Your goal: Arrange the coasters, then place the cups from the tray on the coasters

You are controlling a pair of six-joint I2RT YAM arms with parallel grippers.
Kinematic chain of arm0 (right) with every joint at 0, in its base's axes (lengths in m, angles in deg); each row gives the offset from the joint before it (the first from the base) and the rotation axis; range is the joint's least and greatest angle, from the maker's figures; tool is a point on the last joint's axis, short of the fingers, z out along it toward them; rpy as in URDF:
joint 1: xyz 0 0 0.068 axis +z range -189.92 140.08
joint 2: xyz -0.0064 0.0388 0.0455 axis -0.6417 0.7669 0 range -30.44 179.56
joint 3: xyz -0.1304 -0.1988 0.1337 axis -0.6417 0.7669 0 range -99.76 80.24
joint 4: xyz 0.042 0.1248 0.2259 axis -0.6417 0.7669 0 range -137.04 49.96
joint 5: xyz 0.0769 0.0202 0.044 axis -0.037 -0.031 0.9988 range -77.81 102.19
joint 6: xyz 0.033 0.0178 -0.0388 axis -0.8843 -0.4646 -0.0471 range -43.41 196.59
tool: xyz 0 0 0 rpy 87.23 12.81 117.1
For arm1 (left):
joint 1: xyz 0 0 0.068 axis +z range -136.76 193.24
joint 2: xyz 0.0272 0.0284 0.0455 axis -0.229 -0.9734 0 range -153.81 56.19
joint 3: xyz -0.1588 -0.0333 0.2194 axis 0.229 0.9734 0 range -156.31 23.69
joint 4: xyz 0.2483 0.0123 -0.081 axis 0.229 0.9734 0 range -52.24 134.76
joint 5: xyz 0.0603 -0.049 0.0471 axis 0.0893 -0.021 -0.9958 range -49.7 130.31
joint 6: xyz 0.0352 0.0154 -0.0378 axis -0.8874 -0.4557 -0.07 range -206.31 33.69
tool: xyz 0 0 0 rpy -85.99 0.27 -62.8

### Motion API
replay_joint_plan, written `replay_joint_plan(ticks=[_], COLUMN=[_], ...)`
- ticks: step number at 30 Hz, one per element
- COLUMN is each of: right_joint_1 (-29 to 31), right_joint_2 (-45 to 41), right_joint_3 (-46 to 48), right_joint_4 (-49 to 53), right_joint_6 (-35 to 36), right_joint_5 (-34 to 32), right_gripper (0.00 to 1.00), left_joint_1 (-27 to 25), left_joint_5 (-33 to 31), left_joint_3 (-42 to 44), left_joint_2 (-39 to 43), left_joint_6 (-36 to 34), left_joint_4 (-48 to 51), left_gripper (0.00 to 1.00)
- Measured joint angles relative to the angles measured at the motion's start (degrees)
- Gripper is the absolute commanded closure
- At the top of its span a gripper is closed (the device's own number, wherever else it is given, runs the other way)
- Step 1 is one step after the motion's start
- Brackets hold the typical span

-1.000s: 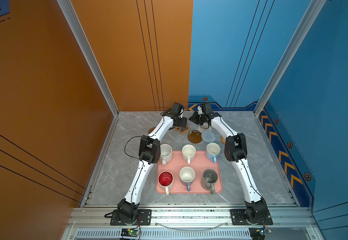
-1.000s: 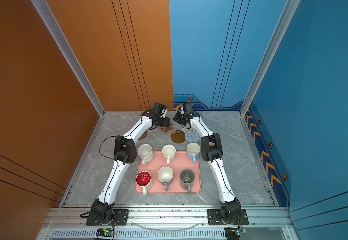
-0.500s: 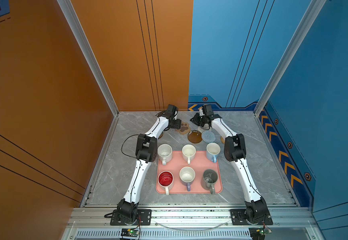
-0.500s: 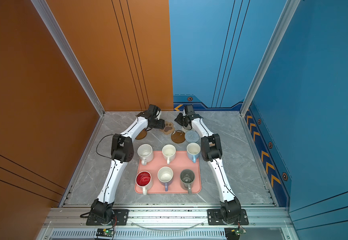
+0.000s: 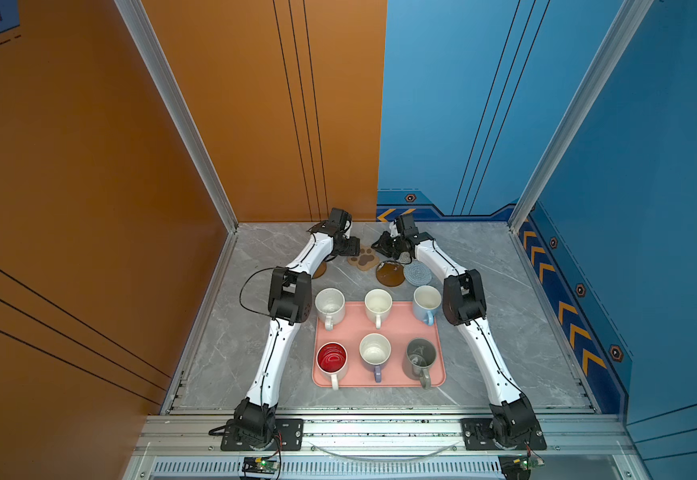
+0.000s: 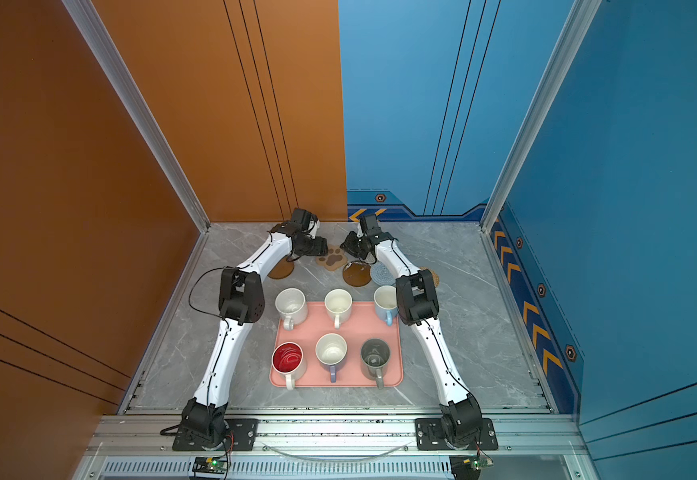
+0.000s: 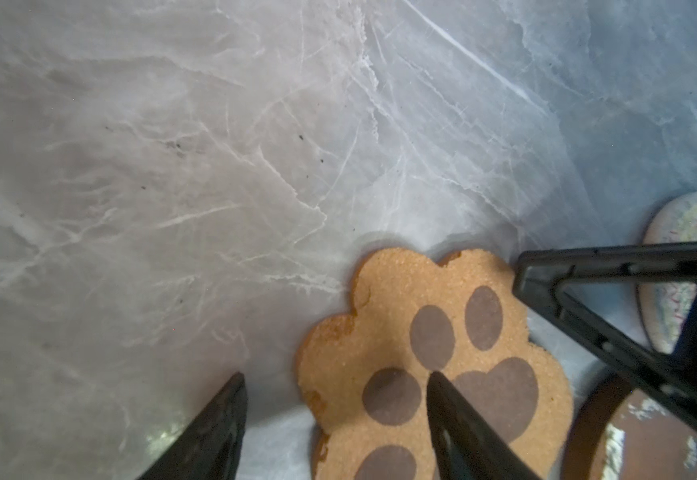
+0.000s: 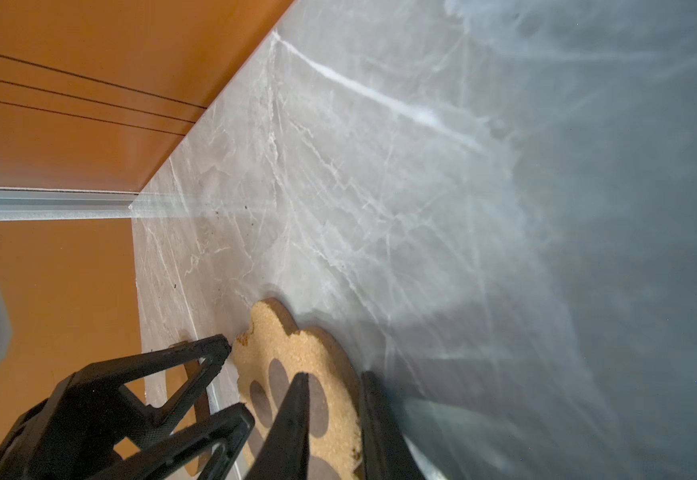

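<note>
Counting from the near edge: one tray point(image 5: 396, 328) at 6 o'clock carries six cups point(image 5: 375, 349), three per row. Beyond it, at 12 o'clock, sit six coasters point(image 5: 390, 274). Above them the left gripper point(image 7: 336, 376) stands open, one finger over the paw coaster point(image 7: 434, 316). On the right gripper point(image 8: 334, 374) the jaws are nearly together; I cannot tell whether it grips anything.

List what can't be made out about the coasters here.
- Brown disc: partly under the left arm, both top views.
- Rattan coaster: only a sliver past the right arm's elbow, in a top view.
- Cream coaster: crossed by the right gripper and cut by the frame edge, left wrist view.
</note>
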Motion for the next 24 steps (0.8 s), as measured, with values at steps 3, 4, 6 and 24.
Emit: replay_joint_plan(ticks=[3, 4, 6, 24], right_joint_1=[0.59, 0.79, 1.20, 5.27], right_joint_2=[0.00, 0.00, 0.00, -5.35], right_joint_3=[-0.07, -0.09, -0.09, 8.52], right_joint_4=[0.74, 0.98, 1.25, 2.14], right_joint_6=[0.42, 0.52, 0.87, 3.30], right_joint_5=[0.87, 1.07, 1.57, 3.23], right_gripper=[0.79, 0.79, 0.79, 0.80], left_joint_1=[0.00, 0.00, 0.00, 1.18], left_joint_5=[0.07, 0.04, -0.02, -3.89], left_joint_3=[1.44, 2.27, 4.02, 14.38], left_joint_2=[0.85, 1.33, 2.38, 8.61], left_joint_6=[-0.02, -0.04, -0.11, -2.91], left_joint_4=[-0.37, -0.39, -0.44, -0.61], left_gripper=[0.33, 0.34, 0.34, 0.34])
